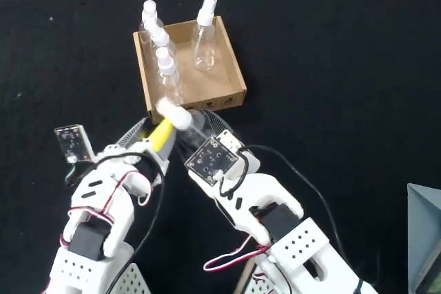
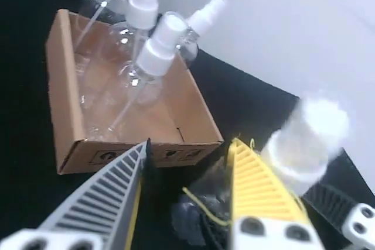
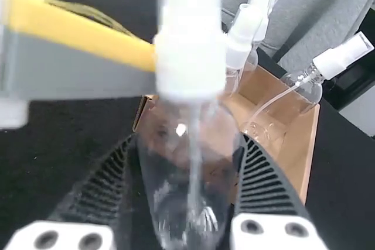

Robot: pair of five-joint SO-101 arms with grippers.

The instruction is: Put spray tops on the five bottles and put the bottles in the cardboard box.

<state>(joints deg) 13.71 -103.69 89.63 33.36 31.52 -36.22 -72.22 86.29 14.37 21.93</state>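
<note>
- High view: the right gripper (image 1: 201,126) pinches the fifth bottle (image 1: 193,131) just short of the cardboard box (image 1: 227,98). The bottle's clear body is hard to make out against the arm. Its spray top (image 1: 173,115) touches the left gripper (image 1: 146,135). Three bottles (image 1: 167,74) crowd the box's left wall and a lone bottle (image 1: 204,43) stands at the right, with bare cardboard between. A grey object (image 1: 425,239) on the black table (image 1: 344,67) is cut off at the right edge.
- Left wrist view: the left fingers are spread with nothing between them. The blurred spray top lies outside the yellow finger (image 2: 258,191). Printed marks (image 2: 105,157) on the box's near wall are too small to read.
- Right wrist view: the ribbed fingers press both flanks of the fifth bottle, and the yellow finger meets the spray top's side.
</note>
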